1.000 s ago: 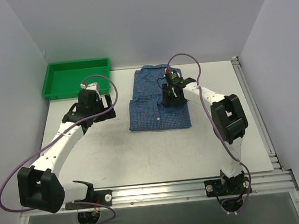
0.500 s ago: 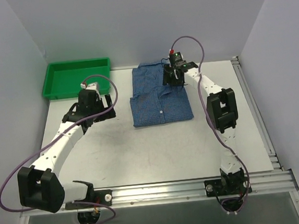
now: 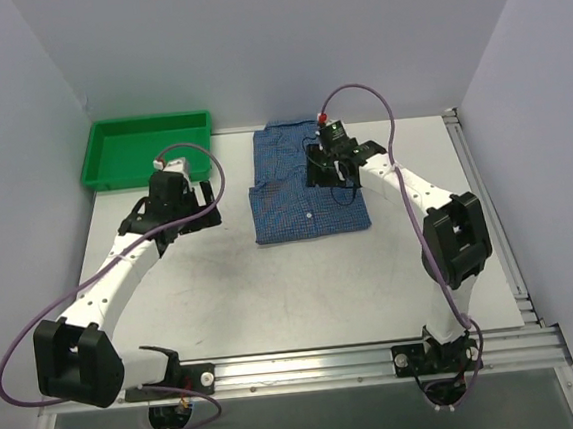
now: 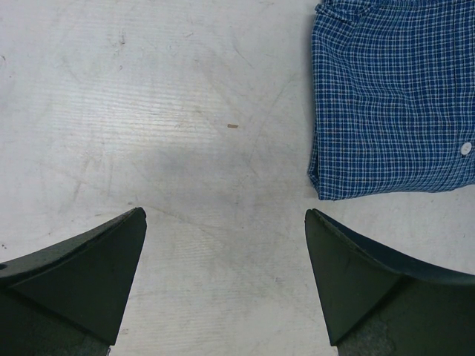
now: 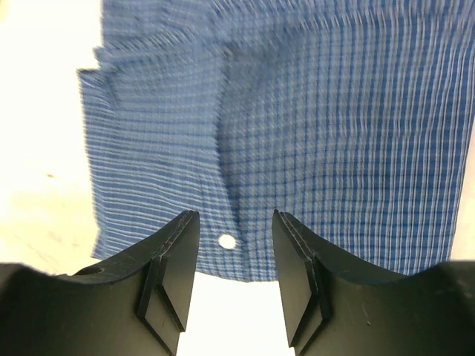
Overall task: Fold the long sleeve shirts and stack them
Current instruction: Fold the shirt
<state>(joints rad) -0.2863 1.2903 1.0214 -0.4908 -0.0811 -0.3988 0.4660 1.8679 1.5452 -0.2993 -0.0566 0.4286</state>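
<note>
The right end effector (image 5: 234, 222), half open and empty above the folded shirt (image 5: 334, 111), could mess up the fold if it dips, while the left end effector (image 4: 224, 215) is wide open and empty.

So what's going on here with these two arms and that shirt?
Two robot arms are working on a blue checked shirt, which lies partly folded toward the back of the table. The right gripper hovers over the shirt with its jaws apart, holding nothing. The left gripper hangs wide open over bare table just left of the shirt. A green tray sits in the far left corner.
</note>
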